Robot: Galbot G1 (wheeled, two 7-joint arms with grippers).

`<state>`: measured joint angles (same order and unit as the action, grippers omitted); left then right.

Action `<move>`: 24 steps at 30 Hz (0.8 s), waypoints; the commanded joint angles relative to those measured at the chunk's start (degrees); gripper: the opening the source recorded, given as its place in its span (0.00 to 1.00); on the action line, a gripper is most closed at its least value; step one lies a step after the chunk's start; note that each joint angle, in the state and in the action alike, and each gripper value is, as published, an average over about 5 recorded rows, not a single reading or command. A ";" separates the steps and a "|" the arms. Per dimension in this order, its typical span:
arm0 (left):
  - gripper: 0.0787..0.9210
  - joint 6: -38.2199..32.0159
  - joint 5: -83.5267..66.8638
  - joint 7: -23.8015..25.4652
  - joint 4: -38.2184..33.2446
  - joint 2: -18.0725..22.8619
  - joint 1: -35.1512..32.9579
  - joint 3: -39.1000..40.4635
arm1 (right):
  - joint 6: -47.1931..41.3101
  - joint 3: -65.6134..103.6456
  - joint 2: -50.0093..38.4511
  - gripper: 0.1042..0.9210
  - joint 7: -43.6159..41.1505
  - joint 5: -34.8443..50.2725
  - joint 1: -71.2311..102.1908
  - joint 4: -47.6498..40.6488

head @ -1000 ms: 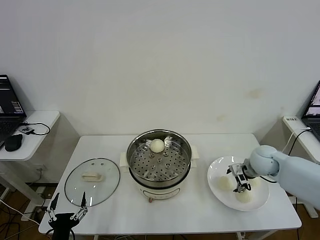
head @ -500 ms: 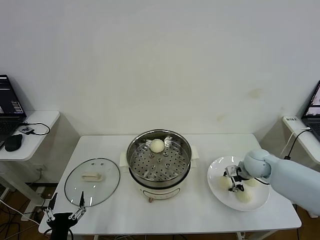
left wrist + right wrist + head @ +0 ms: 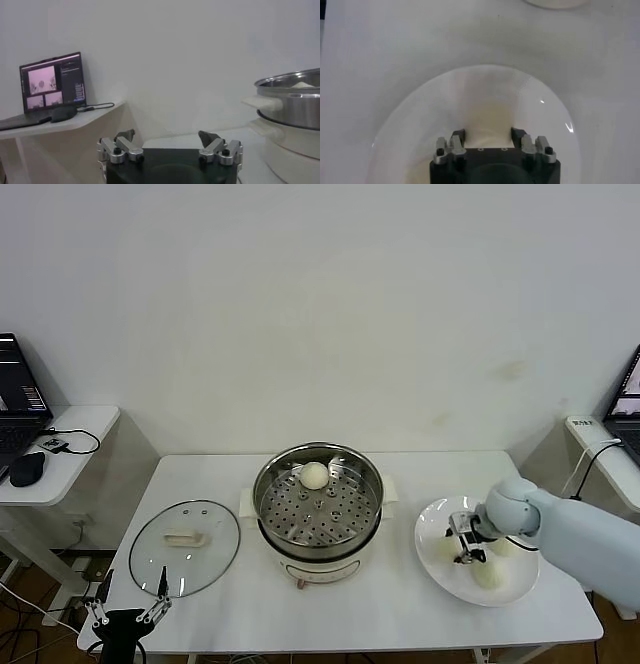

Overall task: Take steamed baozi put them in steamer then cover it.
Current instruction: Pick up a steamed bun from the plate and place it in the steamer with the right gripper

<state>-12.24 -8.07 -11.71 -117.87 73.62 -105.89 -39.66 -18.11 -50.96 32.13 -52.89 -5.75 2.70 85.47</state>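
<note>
The steamer stands open at the table's middle with one baozi on its perforated tray. Its metal rim also shows in the left wrist view as the steamer. The glass cover lies flat on the table to the steamer's left. On the white plate at the right, my right gripper is closing on a baozi, its fingers at both sides. Two more baozi lie beside it on the plate. My left gripper hangs open above the table's front left corner.
A side table at the left holds a laptop and a mouse. Another laptop sits at the far right edge. The wall runs close behind the table.
My right gripper has shifted slightly left over the plate and is closing its fingers around a baozi. The left arm has barely moved.
</note>
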 commanded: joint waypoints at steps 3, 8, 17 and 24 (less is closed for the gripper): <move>0.88 -0.03 -0.02 -0.02 -0.08 -0.14 0.04 0.06 | -0.14 -0.70 -1.87 0.51 -0.19 2.01 -5.30 1.80; 0.88 0.00 -0.13 0.00 -0.26 -0.54 0.19 0.11 | -0.33 -1.40 -4.49 0.52 -0.47 5.07 -12.04 4.13; 0.88 0.10 -0.40 0.09 -0.36 -1.82 1.02 0.53 | -2.16 -14.92 -2.66 0.52 0.06 16.78 -36.57 8.21; 0.88 0.10 -0.74 0.10 -0.30 -2.73 1.72 0.34 | -6.36 -22.76 9.95 0.53 4.04 30.10 -49.74 9.61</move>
<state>-12.14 -8.87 -11.62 -118.22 71.07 -104.20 -39.34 -22.57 -66.34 35.73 -50.45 14.35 -32.26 93.00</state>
